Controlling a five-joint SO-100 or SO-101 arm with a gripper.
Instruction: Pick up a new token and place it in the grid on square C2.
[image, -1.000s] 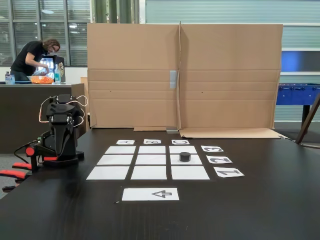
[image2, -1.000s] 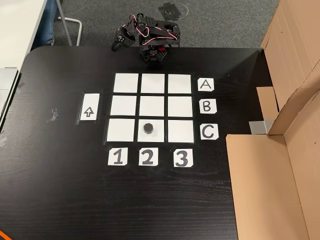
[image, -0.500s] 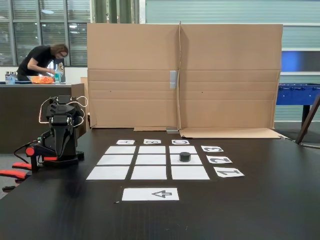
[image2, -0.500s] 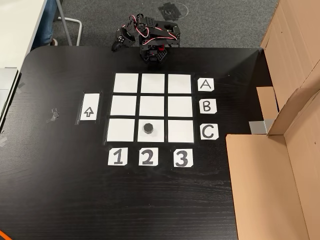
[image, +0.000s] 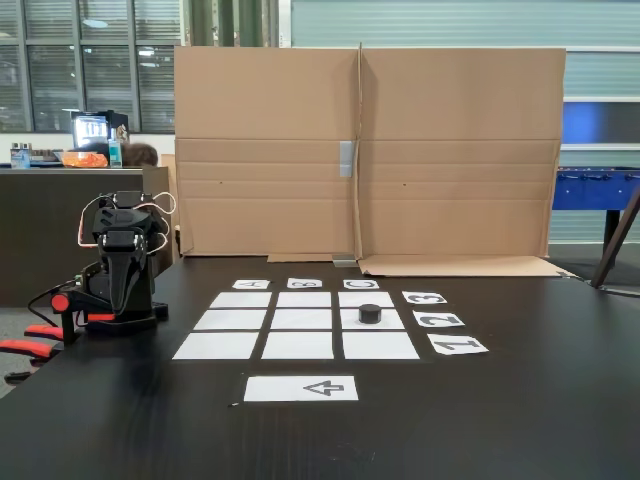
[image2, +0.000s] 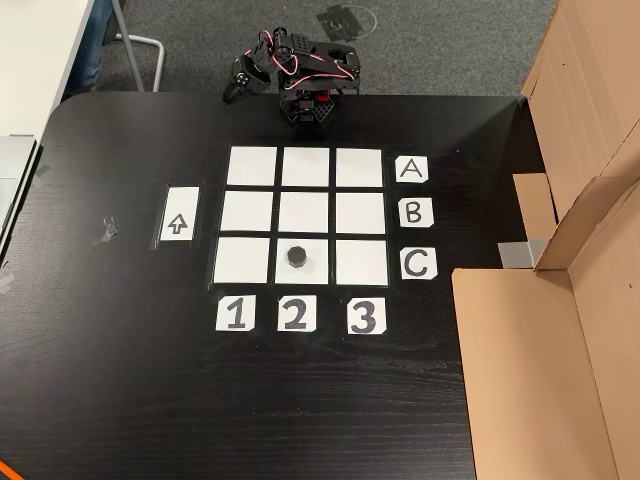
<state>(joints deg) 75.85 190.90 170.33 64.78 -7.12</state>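
Note:
The black token (image2: 296, 257) lies on square C2 (image2: 312, 272), the grid cell in line with the "C" and "2" labels; it shows too in the low fixed view (image: 370, 313). The grid (image2: 305, 212) is nine white paper cells on the black table, and its other cells are bare. My arm (image: 120, 265) sits folded over its base at the table's edge beyond row A. My gripper (image2: 233, 90) hangs at that edge, far from the token. Its fingers look shut together and hold nothing.
A white sheet with an arrow (image2: 179, 214) lies beside column 1. Cardboard panels (image2: 560, 330) stand along the table's side beyond the letter labels. A person's head (image: 140, 155) shows behind a counter in the background. A red clamp (image: 40, 335) holds the arm's base.
The person in the background has dropped low behind the counter. The arm, the gripper and the token have not moved.

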